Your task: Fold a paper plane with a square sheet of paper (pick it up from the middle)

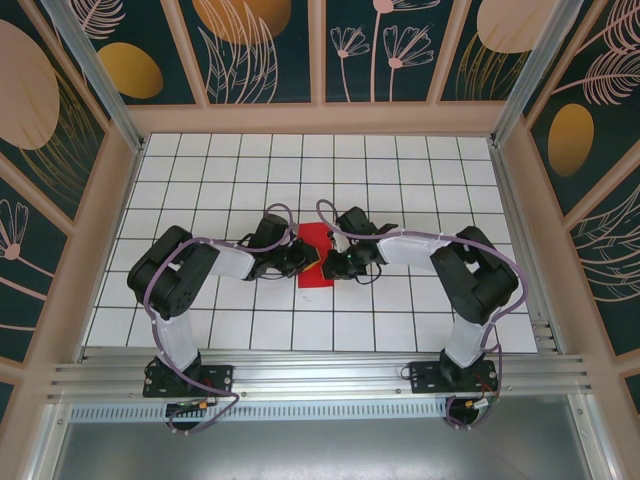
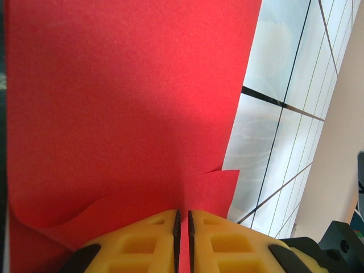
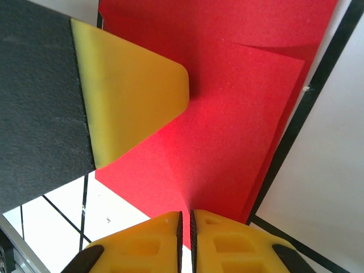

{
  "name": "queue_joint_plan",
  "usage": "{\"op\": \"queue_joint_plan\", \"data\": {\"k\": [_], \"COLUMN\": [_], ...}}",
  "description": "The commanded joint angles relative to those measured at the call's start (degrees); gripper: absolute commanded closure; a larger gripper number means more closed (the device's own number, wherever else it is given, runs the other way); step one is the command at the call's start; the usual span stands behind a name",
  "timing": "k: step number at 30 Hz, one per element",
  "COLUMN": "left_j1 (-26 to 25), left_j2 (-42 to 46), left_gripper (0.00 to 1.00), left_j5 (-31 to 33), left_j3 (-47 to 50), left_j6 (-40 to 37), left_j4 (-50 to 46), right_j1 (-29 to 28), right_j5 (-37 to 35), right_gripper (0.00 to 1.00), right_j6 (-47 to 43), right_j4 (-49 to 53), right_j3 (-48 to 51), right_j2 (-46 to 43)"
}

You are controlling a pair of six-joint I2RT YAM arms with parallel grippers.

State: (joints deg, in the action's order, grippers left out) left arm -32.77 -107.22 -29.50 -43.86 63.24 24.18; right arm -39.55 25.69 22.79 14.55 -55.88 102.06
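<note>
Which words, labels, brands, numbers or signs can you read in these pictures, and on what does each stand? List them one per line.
None can be read.
The red paper is plain.
The left end effector and right end effector show bare yellow fingers, no marking.
The wall panels carry plant drawings, no lettering.

Seen from above, the middle of the square sheet of paper (image 1: pixel 312 279) is hidden under the left gripper (image 1: pixel 303 262) and the right gripper (image 1: pixel 333 266), whose fingertips are too small to make out there. In the left wrist view the sheet runs off the top and left edges (no far corner shows), and its pinched ridge disappears between the pads (image 2: pixel 148 233). In the right wrist view the top edge crops the sheet and the left edge crops a black and yellow finger (image 3: pixel 131 91).
</note>
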Motion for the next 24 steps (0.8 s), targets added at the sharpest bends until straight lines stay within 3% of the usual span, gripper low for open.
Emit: {"op": "queue_joint_plan", "data": {"k": [1, 8, 24], "left_j1": [-0.1, -0.2, -0.1], "left_j2": [-1.4, -1.5, -1.4], "left_gripper": [0.85, 0.85, 0.84], "left_j5": [3.4, 3.3, 3.5], "left_j3": [0.1, 0.0, 0.0], "left_j6": [-0.9, -0.9, -0.9], "left_j4": [-4.1, -4.2, -4.5], "right_j1": [-0.8, -1.1, -2.7], "right_j5": [-0.5, -4.8, -4.4], "right_gripper": [0.86, 0.85, 0.85], "right_j6": [-0.9, -0.5, -1.5], "right_j4": [1.9, 1.9, 4.6], "right_j3": [-1.5, -2.0, -3.9], "right_j2": [-1.4, -5.0, 1.6]}}
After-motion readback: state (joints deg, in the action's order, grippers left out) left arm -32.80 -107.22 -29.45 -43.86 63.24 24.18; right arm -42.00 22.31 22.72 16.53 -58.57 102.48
